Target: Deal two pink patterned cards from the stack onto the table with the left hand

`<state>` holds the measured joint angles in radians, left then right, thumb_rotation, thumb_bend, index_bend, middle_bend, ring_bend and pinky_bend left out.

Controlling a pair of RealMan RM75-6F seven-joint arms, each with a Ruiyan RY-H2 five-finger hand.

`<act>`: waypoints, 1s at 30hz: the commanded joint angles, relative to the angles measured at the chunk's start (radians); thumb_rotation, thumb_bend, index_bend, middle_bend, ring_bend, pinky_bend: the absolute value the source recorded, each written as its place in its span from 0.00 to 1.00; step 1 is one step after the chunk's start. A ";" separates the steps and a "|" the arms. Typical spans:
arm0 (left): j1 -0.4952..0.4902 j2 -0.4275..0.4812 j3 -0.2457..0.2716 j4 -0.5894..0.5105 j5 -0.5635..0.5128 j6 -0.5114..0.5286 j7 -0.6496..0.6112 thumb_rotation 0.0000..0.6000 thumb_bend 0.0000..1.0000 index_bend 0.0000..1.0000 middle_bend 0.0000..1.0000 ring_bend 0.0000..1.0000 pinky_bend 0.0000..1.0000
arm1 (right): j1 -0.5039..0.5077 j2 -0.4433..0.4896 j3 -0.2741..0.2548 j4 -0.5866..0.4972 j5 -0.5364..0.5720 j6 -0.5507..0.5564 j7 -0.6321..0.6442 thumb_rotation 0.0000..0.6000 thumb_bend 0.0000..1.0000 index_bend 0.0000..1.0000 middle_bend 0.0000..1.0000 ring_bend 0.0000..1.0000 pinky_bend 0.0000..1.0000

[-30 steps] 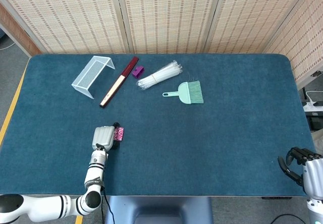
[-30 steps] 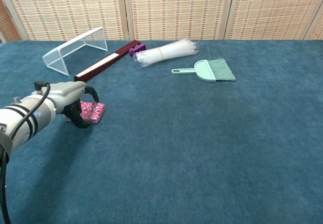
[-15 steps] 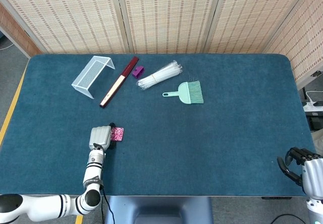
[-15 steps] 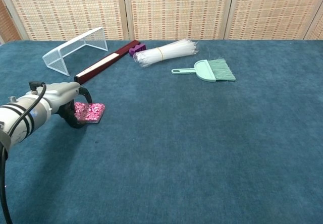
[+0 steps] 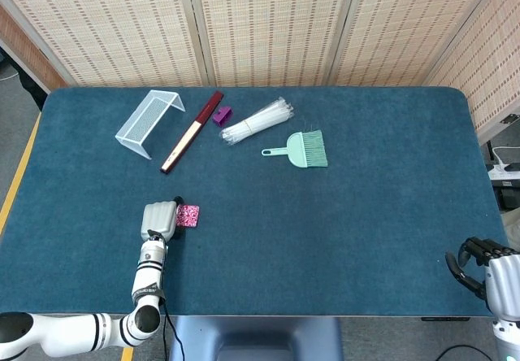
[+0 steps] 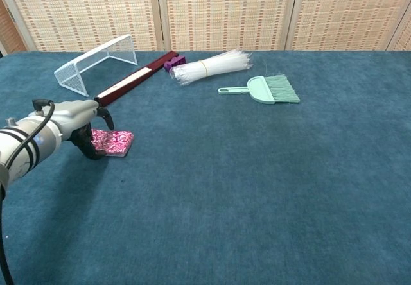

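Pink patterned cards (image 6: 113, 141) lie stacked flat just short of the dark red bar (image 6: 131, 77), thin and likely slippery, best peeled off by the top edge, the left hand (image 6: 83, 126) beside them with fingers curled, grasp unclear.

Left hand (image 6: 80, 121): silver-grey shell, black fingers, black cable looped at wrist. Forearm: white segments, black bands. Right hand (image 5: 487, 267): black fingers, silver-grey wrist.

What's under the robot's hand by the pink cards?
The left hand covers the near-left edge of the pink card stack, which lies on the blue table. Whether its fingers grip a card is hidden.
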<state>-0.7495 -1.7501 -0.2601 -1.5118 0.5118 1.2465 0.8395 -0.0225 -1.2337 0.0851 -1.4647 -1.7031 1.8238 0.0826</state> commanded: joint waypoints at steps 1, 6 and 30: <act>-0.002 -0.002 0.001 0.004 -0.006 -0.004 0.004 1.00 0.32 0.27 1.00 1.00 1.00 | 0.000 0.000 0.000 0.000 -0.001 0.001 0.001 1.00 0.23 0.75 0.70 0.73 0.91; -0.003 -0.003 0.000 0.005 -0.007 -0.002 0.003 1.00 0.32 0.26 1.00 1.00 1.00 | 0.000 0.000 0.000 0.000 0.000 0.001 0.002 1.00 0.23 0.75 0.70 0.73 0.91; -0.002 -0.019 0.003 0.016 0.002 0.020 0.000 1.00 0.32 0.33 1.00 1.00 1.00 | 0.000 0.000 0.000 -0.001 -0.001 0.000 0.000 1.00 0.23 0.75 0.70 0.73 0.91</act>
<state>-0.7517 -1.7688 -0.2578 -1.4964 0.5128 1.2655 0.8407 -0.0223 -1.2338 0.0854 -1.4660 -1.7042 1.8241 0.0821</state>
